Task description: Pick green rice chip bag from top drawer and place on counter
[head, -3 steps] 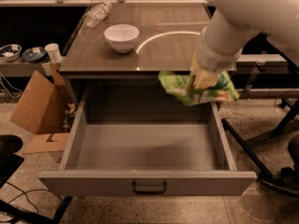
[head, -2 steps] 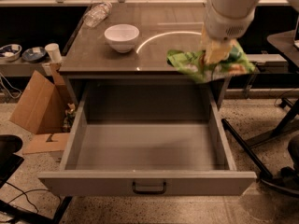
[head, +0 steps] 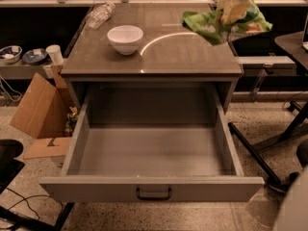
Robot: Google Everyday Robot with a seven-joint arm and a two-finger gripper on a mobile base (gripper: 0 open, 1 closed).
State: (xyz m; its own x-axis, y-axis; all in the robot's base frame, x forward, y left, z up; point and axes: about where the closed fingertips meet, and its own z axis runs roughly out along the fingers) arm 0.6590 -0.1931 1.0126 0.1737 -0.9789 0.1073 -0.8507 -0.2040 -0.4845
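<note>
The green rice chip bag hangs crumpled in my gripper, held in the air above the right side of the counter. The gripper is shut on the top of the bag; my pale arm reaches in from the top right. The top drawer is pulled wide open below the counter, its grey inside bare, its dark bar handle at the front centre.
A white bowl stands on the counter's left half. A clear plastic bottle lies at its back left. A cardboard box leans left of the cabinet. Black table legs stand at the right.
The gripper has lifted the bag up from above the counter's front right edge and carried it back and higher, to above the counter's right part.
</note>
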